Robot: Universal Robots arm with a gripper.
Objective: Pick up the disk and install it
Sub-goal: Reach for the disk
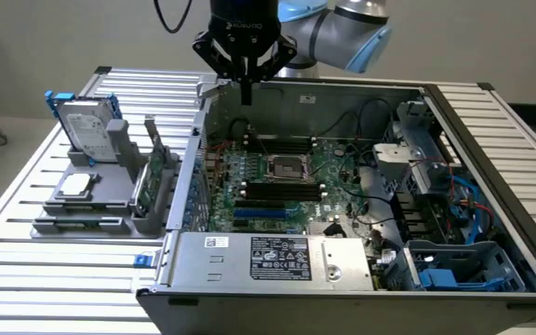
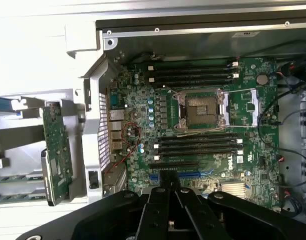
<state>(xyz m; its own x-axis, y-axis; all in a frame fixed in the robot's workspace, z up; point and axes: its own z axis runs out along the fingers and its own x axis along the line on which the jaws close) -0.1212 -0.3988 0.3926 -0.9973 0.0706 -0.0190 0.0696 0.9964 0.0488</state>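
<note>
Your gripper [image 1: 246, 96] hangs over the motherboard in the open computer case [image 1: 343, 94], fingers pinched together and carrying nothing. The disk [image 1: 89, 132] stands upright in its grey holder [image 1: 91, 223] near the table's [image 1: 45, 279] far corner on the exterior view's left. It is untouched, apparently set that way so its top edge is free to grasp.

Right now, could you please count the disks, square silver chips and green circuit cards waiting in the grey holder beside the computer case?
Disk: 1
Square silver chip: 1
Green circuit cards: 3
Total: 5, in the grey holder.
</note>
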